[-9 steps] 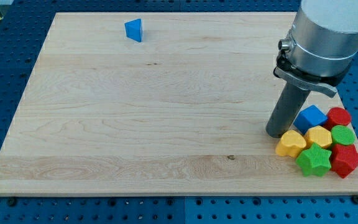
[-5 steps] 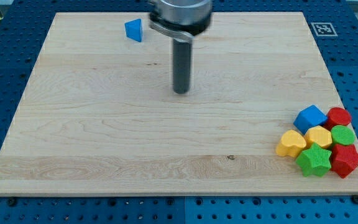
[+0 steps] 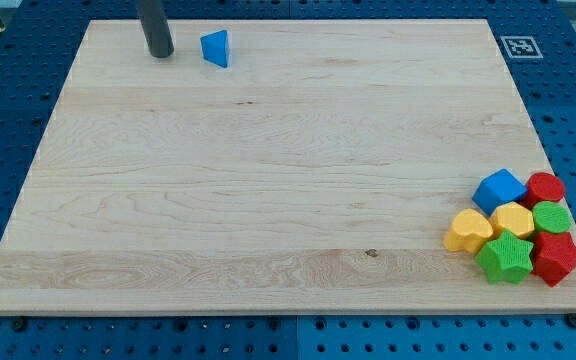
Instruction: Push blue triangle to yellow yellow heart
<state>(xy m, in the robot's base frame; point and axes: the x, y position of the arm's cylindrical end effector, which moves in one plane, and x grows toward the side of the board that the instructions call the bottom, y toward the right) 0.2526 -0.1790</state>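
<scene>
The blue triangle (image 3: 215,48) sits near the view's top left of the wooden board. My tip (image 3: 159,53) stands just to its left, a small gap apart. The yellow heart (image 3: 467,231) lies at the view's bottom right, at the left edge of a cluster of blocks, far from the triangle.
The cluster at the bottom right also holds a blue cube (image 3: 499,189), a yellow block (image 3: 514,219), a green star (image 3: 505,256), a green block (image 3: 552,217), a red block (image 3: 545,187) and a red star (image 3: 558,257). A marker tag (image 3: 520,46) is at the board's top right corner.
My tip has crossed the board from beside the block cluster at the bottom right, through the middle, to the top left beside the blue triangle. No block has moved.
</scene>
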